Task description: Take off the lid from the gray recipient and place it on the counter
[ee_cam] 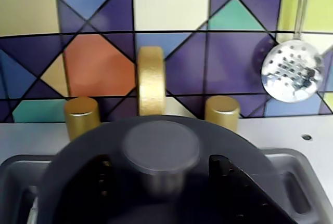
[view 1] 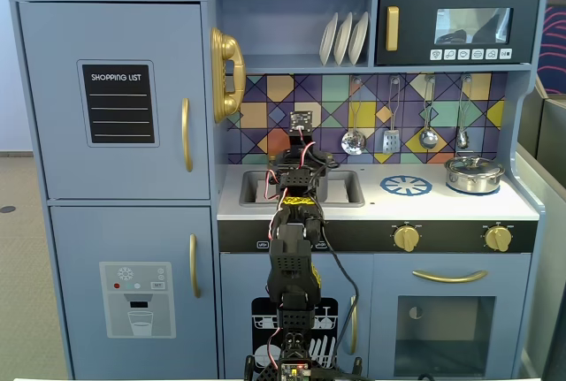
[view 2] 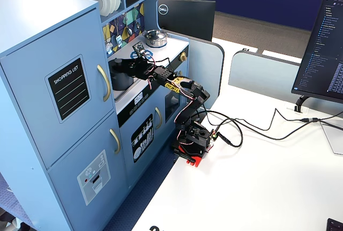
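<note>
The lid (ee_cam: pixel 161 146) lies flat, knob up, on the pot (view 2: pixel 121 75), which stands upright in the sink (view 1: pixel 347 188) at the counter's (view 1: pixel 460 207) left in a fixed view. The gripper (view 2: pixel 119 66) reaches over the lid; whether its fingers are apart cannot be told. Just behind stand the gold taps (ee_cam: pixel 151 81).

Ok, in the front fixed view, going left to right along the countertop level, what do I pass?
Sink, with the arm over its middle and hiding the gray pot, → blue burner print → shiny steel pot with its own lid on, near the right end of the counter.
</note>
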Action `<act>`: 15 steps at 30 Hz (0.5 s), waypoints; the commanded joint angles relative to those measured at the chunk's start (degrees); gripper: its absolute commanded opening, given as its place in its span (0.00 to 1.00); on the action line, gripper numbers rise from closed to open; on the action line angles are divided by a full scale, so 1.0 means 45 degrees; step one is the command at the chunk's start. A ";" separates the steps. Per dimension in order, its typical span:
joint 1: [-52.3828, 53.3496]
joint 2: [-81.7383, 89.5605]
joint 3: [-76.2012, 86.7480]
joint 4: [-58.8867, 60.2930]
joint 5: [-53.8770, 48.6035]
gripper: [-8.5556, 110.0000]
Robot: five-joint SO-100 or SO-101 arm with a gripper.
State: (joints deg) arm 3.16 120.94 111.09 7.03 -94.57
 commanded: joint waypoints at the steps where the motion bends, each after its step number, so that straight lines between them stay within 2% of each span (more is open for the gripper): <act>1: -0.0273 0.0000 -0.0801 -0.0195 0.0020 0.13; 3: -0.0371 0.0059 -0.0762 -0.0156 0.0020 0.07; 15: -0.0723 0.0371 -0.0859 -0.0820 0.0176 0.07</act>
State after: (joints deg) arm 1.05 120.85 111.09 5.80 -93.60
